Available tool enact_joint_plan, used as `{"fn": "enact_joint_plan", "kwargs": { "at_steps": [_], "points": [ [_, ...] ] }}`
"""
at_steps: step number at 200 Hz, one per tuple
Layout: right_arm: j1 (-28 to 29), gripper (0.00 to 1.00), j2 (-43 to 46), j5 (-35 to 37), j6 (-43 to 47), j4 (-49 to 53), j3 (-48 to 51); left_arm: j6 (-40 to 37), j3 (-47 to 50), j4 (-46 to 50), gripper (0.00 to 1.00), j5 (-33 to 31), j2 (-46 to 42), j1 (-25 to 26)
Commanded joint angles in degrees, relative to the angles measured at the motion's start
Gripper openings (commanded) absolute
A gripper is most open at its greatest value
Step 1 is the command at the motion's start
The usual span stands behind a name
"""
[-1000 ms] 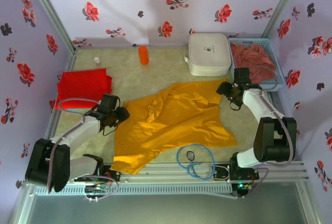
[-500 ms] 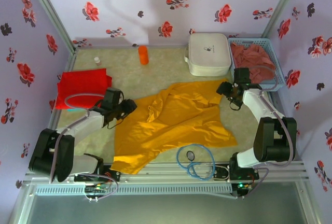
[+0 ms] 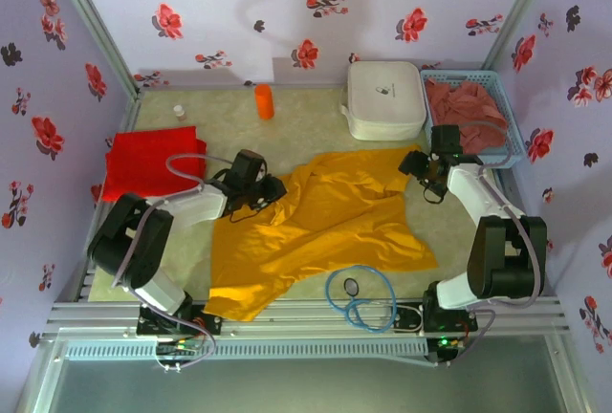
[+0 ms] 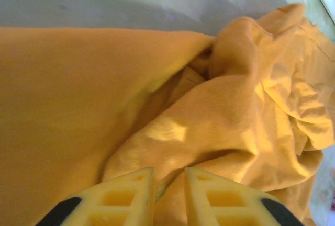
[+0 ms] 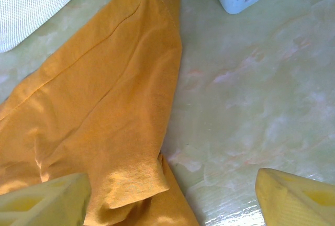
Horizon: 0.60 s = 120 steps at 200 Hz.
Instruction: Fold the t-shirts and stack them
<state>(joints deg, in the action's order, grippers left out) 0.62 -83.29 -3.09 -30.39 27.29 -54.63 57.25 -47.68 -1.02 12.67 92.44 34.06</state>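
The golden-yellow t-shirt [image 3: 325, 227] lies spread and rumpled across the middle of the table. My left gripper [image 3: 272, 187] moves over its upper left edge; in the left wrist view its fingers [image 4: 169, 176] stand close together, holding nothing above the yellow cloth [image 4: 220, 116]. My right gripper [image 3: 414, 166] hovers open at the shirt's upper right corner, its fingers [image 5: 170, 184] spread wide over a sleeve hem [image 5: 131, 181] and bare table. A red t-shirt [image 3: 153, 160] lies folded at the left. The reddish-pink t-shirt [image 3: 467, 107] is bunched in the basket.
A white hard case [image 3: 384, 97] stands at the back beside the blue basket [image 3: 512, 117]. An orange bottle [image 3: 264, 100] and a small vial [image 3: 179, 112] stand at the back left. A coiled blue cable [image 3: 359, 296] lies near the front edge.
My left arm has swung right from the table's left side over the yellow shirt's edge, and its fingers have narrowed, holding nothing. The right arm has not moved.
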Motion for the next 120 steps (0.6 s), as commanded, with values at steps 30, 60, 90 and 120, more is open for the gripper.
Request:
{"fn": "enact_joint_plan", "kwargs": {
  "at_steps": [30,60,90,120],
  "points": [
    [-0.4,0.82,0.1,-0.2,0.8,0.7,0.1,-11.9,-16.7,16.7,0.11,-1.2,5.9,9.8],
    [-0.4,0.82,-0.5,-0.7,0.6,0.4,0.0,-14.2,-22.0,23.3,0.08,-0.6,12.3,15.1],
    [-0.4,0.82,-0.6,-0.9,0.5,0.6,-0.2,-15.0,-22.6,26.7,0.37,-1.1,13.9,16.8],
    [-0.4,0.82,-0.6,-1.0,0.6,0.6,-0.3,-15.3,-21.7,29.3,0.49,-3.0,9.1,15.5]
  ]
}}
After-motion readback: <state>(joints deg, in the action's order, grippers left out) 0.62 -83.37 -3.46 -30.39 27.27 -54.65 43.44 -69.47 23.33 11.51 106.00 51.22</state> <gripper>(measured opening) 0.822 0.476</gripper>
